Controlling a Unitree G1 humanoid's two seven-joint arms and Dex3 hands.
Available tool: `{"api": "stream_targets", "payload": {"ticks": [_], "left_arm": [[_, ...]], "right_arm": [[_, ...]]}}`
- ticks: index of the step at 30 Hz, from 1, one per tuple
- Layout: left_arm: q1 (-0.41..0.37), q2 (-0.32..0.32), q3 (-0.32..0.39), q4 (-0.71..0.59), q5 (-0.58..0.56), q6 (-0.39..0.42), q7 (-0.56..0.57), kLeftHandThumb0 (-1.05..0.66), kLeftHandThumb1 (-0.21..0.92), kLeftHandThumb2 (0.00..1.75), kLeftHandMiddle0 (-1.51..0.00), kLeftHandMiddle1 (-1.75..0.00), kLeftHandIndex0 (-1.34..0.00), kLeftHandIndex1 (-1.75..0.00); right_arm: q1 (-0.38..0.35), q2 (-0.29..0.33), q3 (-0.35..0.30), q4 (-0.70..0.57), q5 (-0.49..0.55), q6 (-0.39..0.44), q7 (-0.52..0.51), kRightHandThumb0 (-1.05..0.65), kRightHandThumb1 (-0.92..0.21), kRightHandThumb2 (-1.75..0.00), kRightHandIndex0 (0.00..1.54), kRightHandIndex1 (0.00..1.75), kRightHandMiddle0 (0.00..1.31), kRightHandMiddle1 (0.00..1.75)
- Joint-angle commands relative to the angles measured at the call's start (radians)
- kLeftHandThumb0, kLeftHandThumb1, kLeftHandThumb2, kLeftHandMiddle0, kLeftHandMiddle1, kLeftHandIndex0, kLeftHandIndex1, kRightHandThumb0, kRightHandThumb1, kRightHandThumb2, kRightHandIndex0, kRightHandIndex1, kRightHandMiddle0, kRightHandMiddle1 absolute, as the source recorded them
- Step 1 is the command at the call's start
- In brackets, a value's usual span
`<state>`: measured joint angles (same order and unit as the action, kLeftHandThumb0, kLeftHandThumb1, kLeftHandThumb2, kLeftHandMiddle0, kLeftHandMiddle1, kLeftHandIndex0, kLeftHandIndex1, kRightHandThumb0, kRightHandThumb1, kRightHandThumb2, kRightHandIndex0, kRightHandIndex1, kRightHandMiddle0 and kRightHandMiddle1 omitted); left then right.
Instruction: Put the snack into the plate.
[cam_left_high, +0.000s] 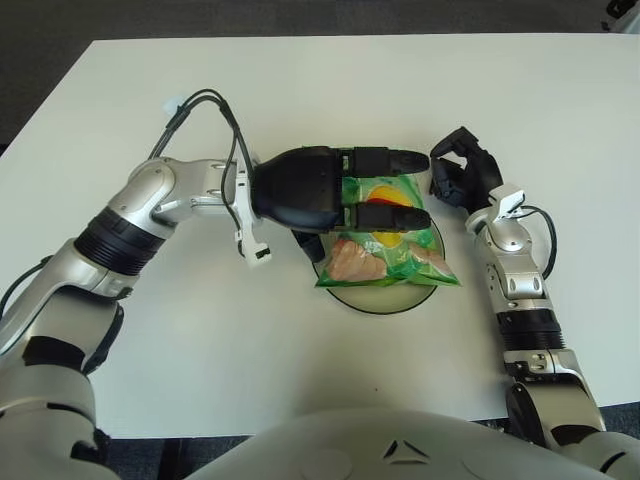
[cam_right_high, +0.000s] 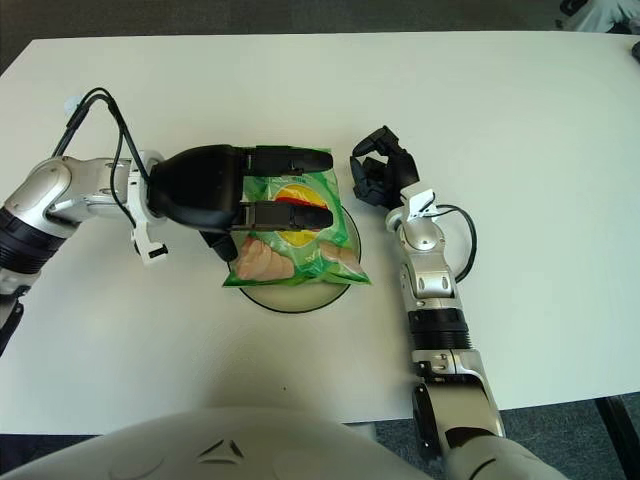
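A green snack bag (cam_left_high: 388, 258) with pictures of food on it lies on a pale, dark-rimmed round plate (cam_left_high: 380, 300) in the middle of the white table. My left hand (cam_left_high: 385, 187) reaches in from the left and hovers over the upper half of the bag. Its two black fingers (cam_left_high: 390, 216) are stretched out straight across the bag's top, and the thumb (cam_left_high: 311, 246) shows at the bag's left edge. The bag's lower half rests on the plate, free of the hand. My right hand (cam_left_high: 462, 170) shows just right of the plate, fingers curled and holding nothing.
The white table (cam_left_high: 300, 90) runs wide behind and to both sides of the plate. Black cables (cam_left_high: 215, 110) loop above my left forearm. The table's front edge runs just before my body.
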<state>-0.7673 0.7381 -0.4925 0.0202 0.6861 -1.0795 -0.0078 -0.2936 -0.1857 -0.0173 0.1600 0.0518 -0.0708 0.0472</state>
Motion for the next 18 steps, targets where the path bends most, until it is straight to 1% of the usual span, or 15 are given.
{"api": "stream_targets", "payload": {"ticks": [1, 3, 4, 5, 6, 8, 9, 10, 12, 13, 15, 18], "left_arm": [[-0.013, 0.007, 0.030, 0.036, -0.031, -0.039, -0.043, -0.18, 0.92, 0.05, 0.00, 0.00, -0.11, -0.05], [-0.019, 0.009, 0.036, 0.071, -0.049, -0.062, -0.053, -0.18, 0.92, 0.05, 0.00, 0.00, -0.11, -0.04], [-0.023, 0.008, 0.037, 0.095, -0.063, -0.074, -0.057, -0.18, 0.92, 0.05, 0.00, 0.00, -0.11, -0.04], [-0.026, 0.006, 0.040, 0.112, -0.072, -0.083, -0.061, -0.18, 0.92, 0.06, 0.00, 0.00, -0.11, -0.04], [-0.029, 0.001, 0.042, 0.139, -0.088, -0.099, -0.059, -0.18, 0.92, 0.06, 0.00, 0.00, -0.11, -0.04], [-0.034, -0.012, 0.046, 0.204, -0.126, -0.138, -0.049, -0.21, 0.92, 0.06, 0.00, 0.00, -0.11, -0.04], [-0.038, -0.019, 0.048, 0.237, -0.146, -0.158, -0.045, -0.31, 0.92, 0.09, 0.00, 0.00, -0.11, -0.04], [-0.043, -0.027, 0.047, 0.281, -0.176, -0.186, -0.039, -0.34, 0.92, 0.10, 0.00, 0.00, -0.11, -0.04], [-0.059, -0.036, 0.038, 0.356, -0.238, -0.225, -0.046, -0.54, 0.92, 0.15, -0.01, 0.00, -0.11, -0.03], [-0.069, -0.034, 0.026, 0.386, -0.277, -0.234, -0.062, -0.58, 0.92, 0.17, -0.01, 0.00, -0.11, -0.03], [-0.083, -0.034, 0.014, 0.420, -0.320, -0.247, -0.090, -0.70, 0.92, 0.20, -0.02, 0.00, -0.10, -0.03], [-0.087, 0.007, -0.023, 0.466, -0.467, -0.241, -0.157, -0.76, 0.92, 0.22, -0.02, 0.00, -0.10, -0.03]], "right_arm": [[0.150, 0.025, 0.033, 0.117, -0.032, 0.072, 0.009, -0.38, -0.70, -0.81, 0.87, 1.75, 0.34, 1.75], [0.150, 0.025, 0.033, 0.117, -0.032, 0.072, 0.009, -0.38, -0.70, -0.81, 0.87, 1.75, 0.34, 1.75], [0.146, 0.019, 0.027, 0.116, -0.021, 0.094, 0.020, -0.38, -0.70, -0.81, 0.87, 1.75, 0.34, 1.75], [0.143, 0.014, 0.023, 0.116, -0.012, 0.110, 0.029, -0.38, -0.73, -0.72, 0.78, 1.67, 0.37, 1.68], [0.140, 0.010, 0.019, 0.117, -0.007, 0.120, 0.034, -0.38, -0.76, -0.65, 0.72, 1.61, 0.40, 1.64], [0.138, 0.007, 0.017, 0.119, -0.008, 0.125, 0.035, -0.37, -0.79, -0.57, 0.69, 1.68, 0.42, 1.60], [0.138, 0.006, 0.017, 0.119, -0.010, 0.126, 0.034, -0.37, -0.78, -0.59, 0.71, 1.70, 0.42, 1.59], [0.141, 0.005, 0.018, 0.114, -0.014, 0.132, 0.030, -0.37, -0.77, -0.60, 0.72, 1.71, 0.42, 1.60], [0.146, 0.008, 0.017, 0.102, -0.015, 0.147, 0.023, -0.38, -0.73, -0.68, 0.78, 1.73, 0.41, 1.64], [0.149, 0.010, 0.016, 0.097, -0.014, 0.155, 0.020, -0.38, -0.72, -0.70, 0.78, 1.73, 0.41, 1.65], [0.149, 0.013, 0.016, 0.094, -0.012, 0.161, 0.017, -0.38, -0.70, -0.76, 0.80, 1.74, 0.39, 1.68], [0.149, 0.019, 0.013, 0.087, -0.006, 0.173, 0.013, -0.39, -0.68, -0.81, 0.81, 1.74, 0.37, 1.72]]}}
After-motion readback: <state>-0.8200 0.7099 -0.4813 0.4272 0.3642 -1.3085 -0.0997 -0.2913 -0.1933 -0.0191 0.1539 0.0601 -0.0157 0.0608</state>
